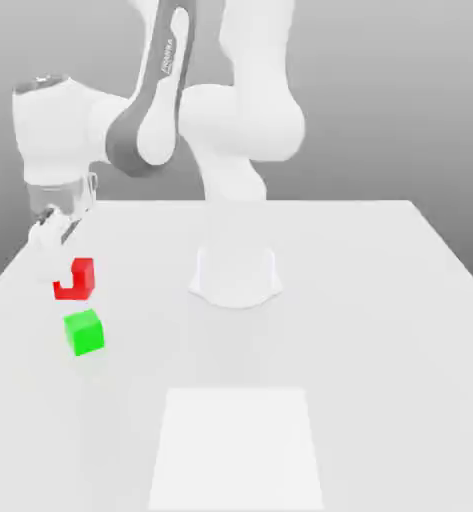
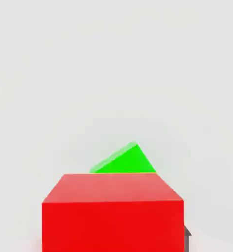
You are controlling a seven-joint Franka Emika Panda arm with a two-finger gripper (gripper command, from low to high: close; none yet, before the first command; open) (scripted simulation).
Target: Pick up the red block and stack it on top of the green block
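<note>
Red block (image 2: 112, 211) clamped in the gripper (image 1: 60, 262), carried clear of the table (image 1: 380, 300)

The fingers are closed on the red block (image 1: 76, 279), which hangs just under the hand with a white finger covering part of its face. The green block (image 2: 124, 160) sits on the table below and slightly beyond the held block, not touching it. Judged state: transport for stacking; the block is held high so it can clear the green block (image 1: 84, 332) before being lowered onto its top face
</note>
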